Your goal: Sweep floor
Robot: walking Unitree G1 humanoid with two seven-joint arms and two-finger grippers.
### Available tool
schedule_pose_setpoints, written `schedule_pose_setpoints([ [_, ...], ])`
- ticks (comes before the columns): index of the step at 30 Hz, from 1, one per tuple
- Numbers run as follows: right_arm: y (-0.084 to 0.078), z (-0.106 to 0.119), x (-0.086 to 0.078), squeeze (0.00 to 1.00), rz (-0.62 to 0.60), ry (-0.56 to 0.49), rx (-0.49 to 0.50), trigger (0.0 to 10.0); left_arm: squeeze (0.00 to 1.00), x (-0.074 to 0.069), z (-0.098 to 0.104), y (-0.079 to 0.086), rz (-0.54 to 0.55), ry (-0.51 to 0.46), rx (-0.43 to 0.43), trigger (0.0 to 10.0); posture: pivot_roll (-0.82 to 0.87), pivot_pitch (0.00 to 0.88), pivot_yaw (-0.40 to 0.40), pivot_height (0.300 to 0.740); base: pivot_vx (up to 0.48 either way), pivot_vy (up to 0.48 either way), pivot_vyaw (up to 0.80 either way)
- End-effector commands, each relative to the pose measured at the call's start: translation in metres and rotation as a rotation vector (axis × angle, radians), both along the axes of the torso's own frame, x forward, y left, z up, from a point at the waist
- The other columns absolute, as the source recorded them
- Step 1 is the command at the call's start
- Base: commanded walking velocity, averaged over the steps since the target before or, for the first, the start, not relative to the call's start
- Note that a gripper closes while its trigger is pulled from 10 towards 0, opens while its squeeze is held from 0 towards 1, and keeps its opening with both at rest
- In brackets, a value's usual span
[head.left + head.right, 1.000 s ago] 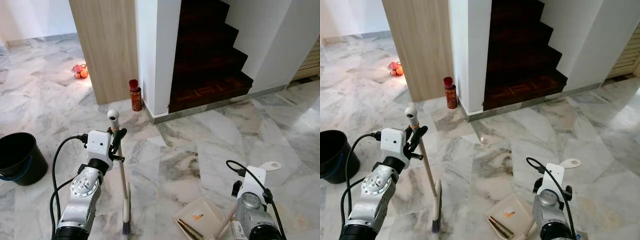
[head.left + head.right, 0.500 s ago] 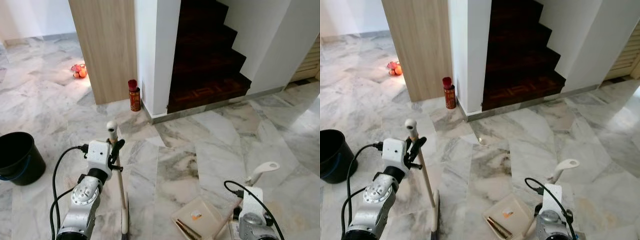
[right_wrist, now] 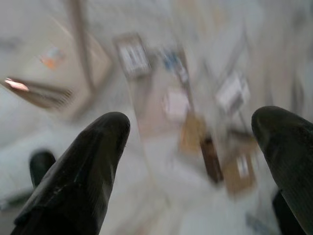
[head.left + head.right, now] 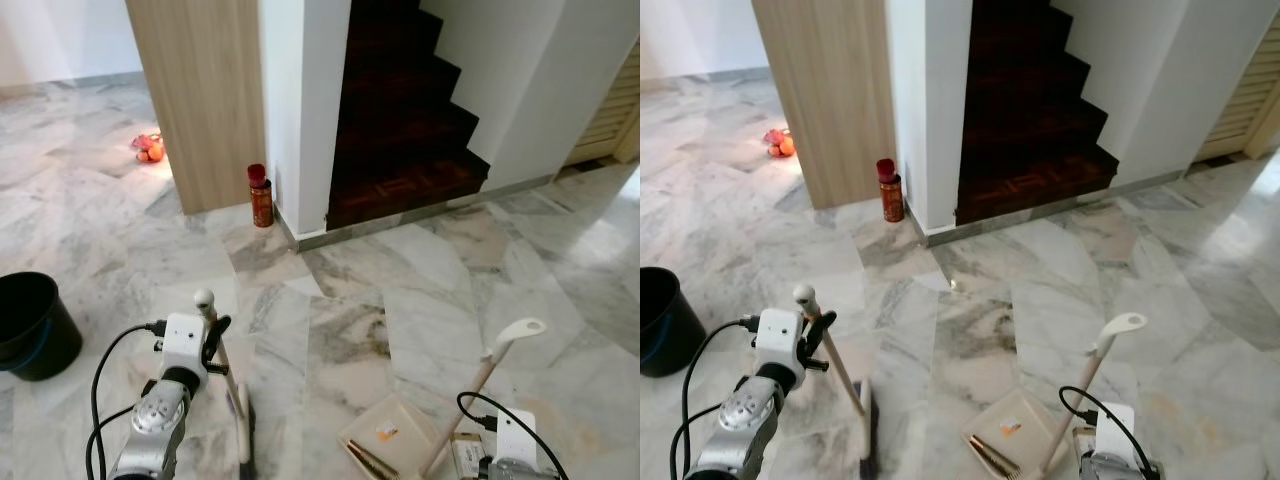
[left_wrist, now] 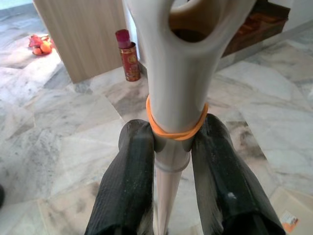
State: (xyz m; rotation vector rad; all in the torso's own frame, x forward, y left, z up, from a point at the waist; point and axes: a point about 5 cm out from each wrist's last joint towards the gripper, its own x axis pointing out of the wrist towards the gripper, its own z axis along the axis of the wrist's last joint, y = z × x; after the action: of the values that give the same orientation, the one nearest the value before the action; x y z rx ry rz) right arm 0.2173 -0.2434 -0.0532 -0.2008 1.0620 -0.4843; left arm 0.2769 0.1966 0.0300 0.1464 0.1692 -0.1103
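My left gripper [image 5: 172, 147] is shut on the pale broom handle [image 4: 225, 375], just below an orange rubber band near its top. The broom stands nearly upright, its head on the marble floor at the picture's lower edge. A beige dustpan [image 4: 392, 432] lies on the floor to the right, holding a small orange scrap and some dark debris. Its long handle [image 4: 490, 360] rises to a white looped end. My right gripper [image 3: 190, 147] is open over blurred paper scraps [image 3: 195, 107] on the floor, close to the dustpan.
A black bucket [image 4: 25, 325] stands at the left. A red can [image 4: 260, 195] leans by the white pillar [image 4: 300, 100] and wooden panel [image 4: 200, 90]. Dark stairs [image 4: 400, 120] rise behind. Oranges in a red bag [image 4: 148, 148] lie far left. Marble floor stretches ahead.
The whole view has shifted, so the camera moved; both arms now sit lower in the picture. The left gripper still holds the broom. The dustpan handle now shows clear of the right wrist.
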Motion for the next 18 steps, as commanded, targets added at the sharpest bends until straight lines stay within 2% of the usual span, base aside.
schedule_pose_setpoints([
  [1, 0.007, 0.012, 0.022, 0.00, 0.070, -0.089, 0.025, 10.0, 0.00, -0.003, -0.009, -0.001, -0.016, 0.050, 0.034, 10.0, -0.03, 0.000, -0.081, 0.740, 0.000, 0.000, 0.00],
  [2, 0.011, 0.013, 0.026, 0.00, 0.069, -0.112, 0.051, 10.0, 0.00, -0.004, -0.010, -0.001, -0.019, 0.055, 0.041, 10.0, -0.03, 0.000, -0.081, 0.740, 0.000, 0.000, 0.00],
  [3, 0.014, 0.015, 0.031, 0.00, 0.116, -0.110, 0.038, 10.0, 0.00, -0.004, -0.012, -0.002, -0.026, 0.060, 0.052, 10.0, -0.03, 0.000, -0.084, 0.740, 0.000, 0.000, 0.00],
  [5, 0.016, 0.021, 0.039, 0.00, 0.120, -0.130, 0.031, 10.0, 0.00, -0.005, -0.014, -0.004, -0.047, 0.069, 0.073, 10.0, -0.03, 0.000, -0.082, 0.740, 0.000, 0.000, 0.00],
  [7, 0.017, 0.027, 0.046, 0.00, 0.132, -0.149, 0.002, 10.0, 0.00, -0.004, -0.016, -0.005, -0.054, 0.070, 0.074, 10.0, -0.03, 0.000, -0.082, 0.740, 0.000, 0.000, 0.00],
  [8, 0.014, 0.033, 0.053, 0.00, 0.137, -0.168, -0.048, 10.0, 0.00, -0.004, -0.016, -0.006, -0.056, 0.070, 0.073, 10.0, -0.03, 0.000, -0.083, 0.740, 0.000, 0.000, 0.00],
  [10, 0.010, 0.038, 0.056, 0.00, 0.115, -0.184, -0.078, 10.0, 0.00, -0.003, -0.017, -0.008, -0.066, 0.071, 0.081, 10.0, -0.02, 0.000, -0.083, 0.740, 0.000, 0.000, 0.00],
  [13, 0.010, 0.035, 0.053, 0.00, 0.083, -0.176, -0.054, 10.0, 0.00, -0.004, -0.018, -0.010, -0.082, 0.069, 0.091, 10.0, -0.02, 0.000, -0.084, 0.740, 0.000, 0.000, 0.00],
  [18, 0.018, 0.026, 0.045, 0.00, 0.116, -0.147, -0.017, 10.0, 0.00, -0.007, -0.021, -0.010, -0.082, 0.078, 0.089, 10.0, -0.01, 0.000, -0.085, 0.740, 0.000, 0.000, 0.00],
])
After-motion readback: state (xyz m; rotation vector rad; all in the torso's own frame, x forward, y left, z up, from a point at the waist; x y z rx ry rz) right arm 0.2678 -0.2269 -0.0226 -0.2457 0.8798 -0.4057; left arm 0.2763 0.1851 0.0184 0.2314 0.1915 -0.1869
